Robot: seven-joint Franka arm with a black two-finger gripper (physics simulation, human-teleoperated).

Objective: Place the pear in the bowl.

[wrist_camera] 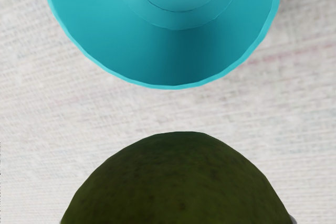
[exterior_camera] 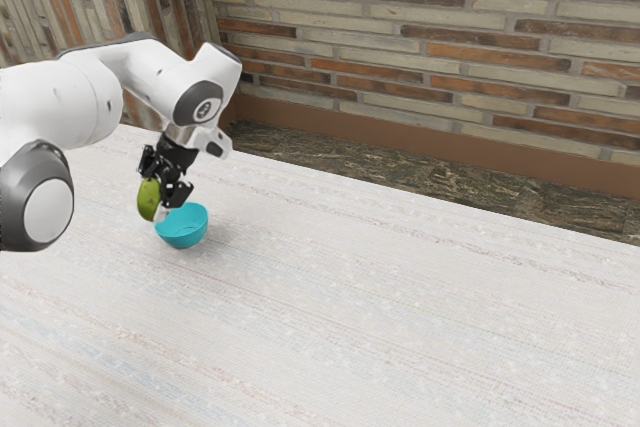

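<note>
Whitish, faintly streaked tabletop (exterior_camera: 380, 307) extends around the round turquoise bowl (exterior_camera: 182, 239), its mouth upward. At the exterior view's left, the jointed white arm (exterior_camera: 62, 97) reaches toward the bowl. Next to the bowl on that side is the rounded, speckled green pear (exterior_camera: 148, 199), apparently clear of the surface. It is gripped by the black two-finger gripper (exterior_camera: 155, 202), fingers closed against its flanks. In the wrist view a strip of tabletop separates pear from bowl rim (wrist_camera: 173, 86); the fruit is outside.

Handling assessment: pear judged moderately light, firm, smooth enough to slip and liable to bruise. Recommended hold is across the fullest part, with steady, modest pressure; the present grasp appears serviceable. Required next: carry the pear over the bowl's middle, lower, then release gently. Risk noted: travelling too low could strike the rim and push the bowl away.
</note>
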